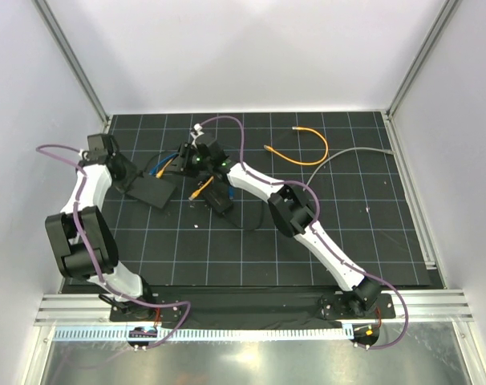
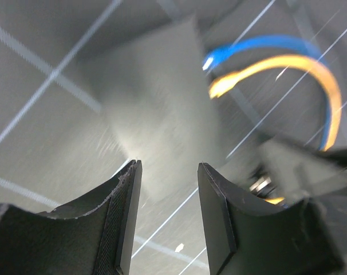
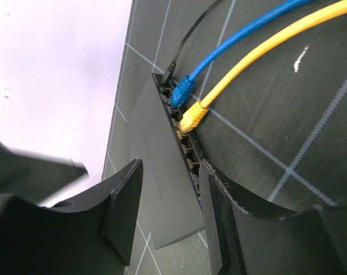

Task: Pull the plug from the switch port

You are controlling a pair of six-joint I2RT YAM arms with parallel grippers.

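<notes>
Black pads (image 3: 125,209) of the right gripper (image 3: 168,213) stand moderately apart with nothing clamped. In the right wrist view the switch (image 3: 156,183) shows in the gap between them, below centre of frame. Whether either pad touches the housing cannot be determined. The left gripper (image 2: 169,189) is likewise parted and empty, with a blurred flat housing above its fingers.

Along the switch's port edge, at the centre of the right wrist view, three leads are seated:
- a thin black cord (image 3: 188,34), uppermost;
- a blue plug (image 3: 182,90), next down;
- a yellow plug (image 3: 192,117), just below it.

The blue cable (image 3: 248,28) and yellow cable (image 3: 265,43) run off to the upper right.

Handling, estimated: the plugs are small, rigid moulded plastic, probably latched. The cables are limp and would slip if pulled. Take hold on the plug body just behind the port. The switch looks light and will likely slide on the mat (image 3: 288,120) unless the other gripper holds it down.

Clearance: the plugs sit just beside each other, so there is little room for a finger between them. Open mat lies right of the ports for a straight withdrawal. A white wall (image 3: 47,69) fills the upper left.
</notes>
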